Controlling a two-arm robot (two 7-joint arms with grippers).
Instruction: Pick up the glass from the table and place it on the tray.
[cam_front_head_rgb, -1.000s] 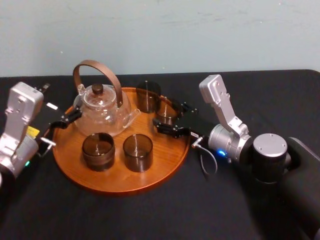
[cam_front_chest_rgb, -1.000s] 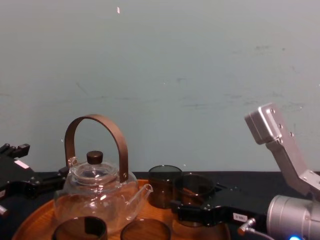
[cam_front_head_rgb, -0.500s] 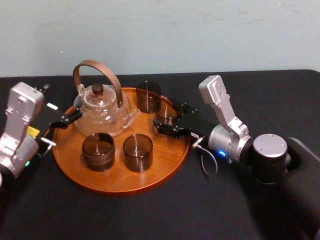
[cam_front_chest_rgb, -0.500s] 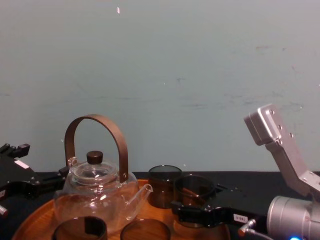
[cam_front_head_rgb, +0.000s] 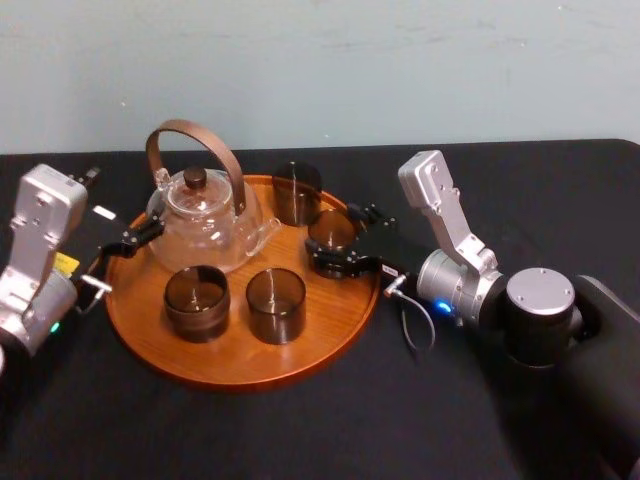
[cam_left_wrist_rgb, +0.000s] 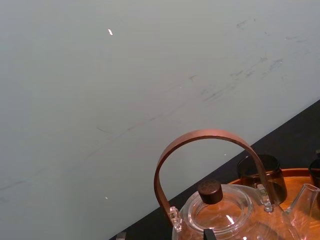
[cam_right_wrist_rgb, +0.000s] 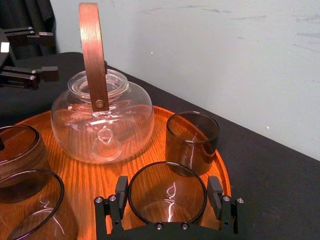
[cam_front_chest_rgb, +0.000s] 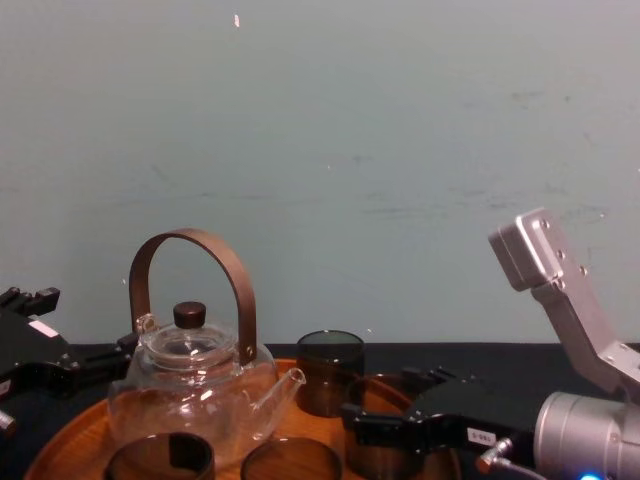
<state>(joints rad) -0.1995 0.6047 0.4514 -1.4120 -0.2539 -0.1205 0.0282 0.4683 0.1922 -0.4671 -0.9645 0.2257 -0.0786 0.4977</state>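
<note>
Okay, your right gripper (cam_front_head_rgb: 336, 240) was open around the glass (cam_right_wrist_rgb: 167, 192), one finger on each side. The glass stood upright inside the tray (cam_front_head_rgb: 240, 352) rim at 2 o'clock; you couldn't tell if its base touched the wood. A second glass (cam_front_head_rgb: 296, 192) stood nearby at 1 o'clock. Your left gripper (cam_front_head_rgb: 128, 240) sat at the tray's 9 o'clock above the table (cam_front_head_rgb: 300, 425), fingers spread, nothing held.

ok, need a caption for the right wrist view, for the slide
Right gripper open around a dark glass at the wooden tray, beside the teapot and three more glasses.
</note>
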